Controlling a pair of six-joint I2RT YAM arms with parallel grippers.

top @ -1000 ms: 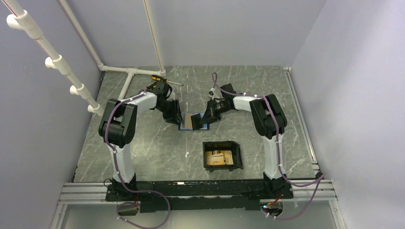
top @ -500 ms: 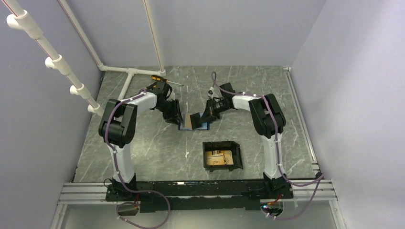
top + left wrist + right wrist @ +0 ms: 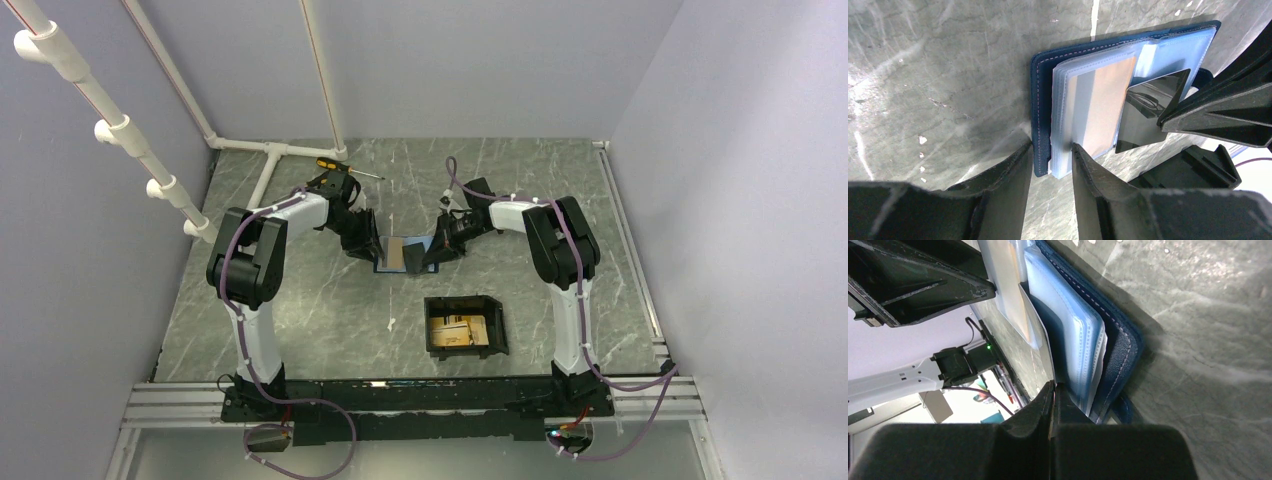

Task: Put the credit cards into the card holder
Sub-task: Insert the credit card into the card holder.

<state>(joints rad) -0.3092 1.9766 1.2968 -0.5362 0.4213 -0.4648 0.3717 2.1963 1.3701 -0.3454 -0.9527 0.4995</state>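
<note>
- A credit card [image 3: 1148, 110] is pinched by the right claw [image 3: 1053, 386], whose fingers are all but closed on its thin edge. It is tilted up out of the clear sleeves [image 3: 1173, 50] of the dark blue wallet [image 3: 1042, 100].
- The left claw is set part open at the wallet's left end, to keep the wallet pinned to the counter [image 3: 948, 75].
- Another orange-gold card [image 3: 1100, 105] is seen inside a sleeve. More are seen lying in an open black box, which is set nearer the arm bases and apart from the wallet.
- The held card is judged light, stiff and slick. It is best taken squarely by a short edge, lest it be twisted loose.
</note>
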